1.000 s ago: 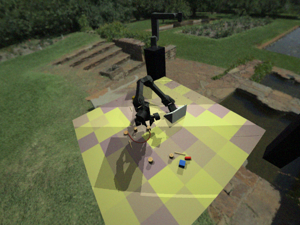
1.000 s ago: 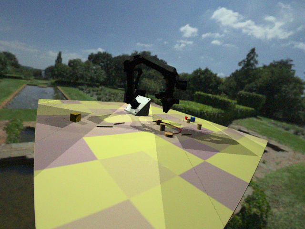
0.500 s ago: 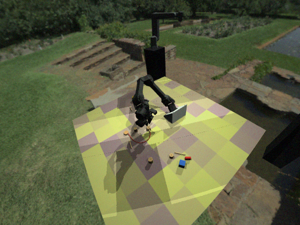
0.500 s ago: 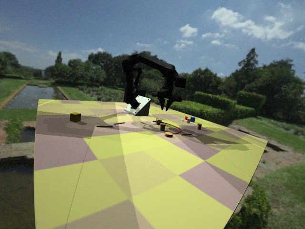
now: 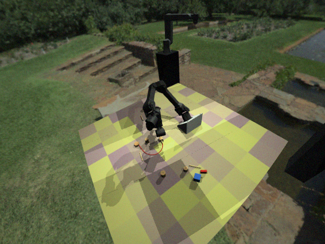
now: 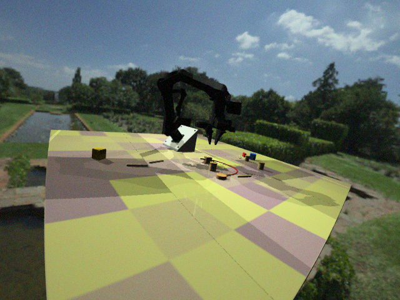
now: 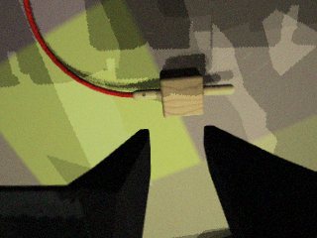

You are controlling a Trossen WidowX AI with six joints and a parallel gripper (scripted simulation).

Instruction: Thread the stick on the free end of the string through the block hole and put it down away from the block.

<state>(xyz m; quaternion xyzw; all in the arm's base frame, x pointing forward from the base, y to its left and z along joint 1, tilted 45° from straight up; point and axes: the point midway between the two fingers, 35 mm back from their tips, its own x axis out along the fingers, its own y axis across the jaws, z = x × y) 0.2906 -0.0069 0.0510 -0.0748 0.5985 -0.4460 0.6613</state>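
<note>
The small wooden block (image 5: 160, 139) (image 6: 207, 159) (image 7: 183, 101) sits on the table. The thin wooden stick (image 7: 220, 89) is in its hole and sticks out at both sides. In the wrist view its string end is left of the block and its bare end is right. The red string (image 5: 152, 154) (image 6: 237, 170) (image 7: 69, 72) curves from there to the round wooden button (image 5: 136, 144) (image 6: 221, 176). My gripper (image 6: 213, 143) (image 7: 176, 136) is partly open and empty, above the table near the block. Its fingertips are hidden in the top view.
A wooden cylinder (image 5: 146, 140) (image 6: 212, 166) stands between button and block. A loose stick (image 5: 141, 156) (image 6: 244, 176) lies near the button. Farther off are a blue block (image 5: 197, 177), a red piece (image 5: 203, 171), a yellow cube (image 6: 99, 153) and the grey wedge (image 5: 194, 123) under my arm.
</note>
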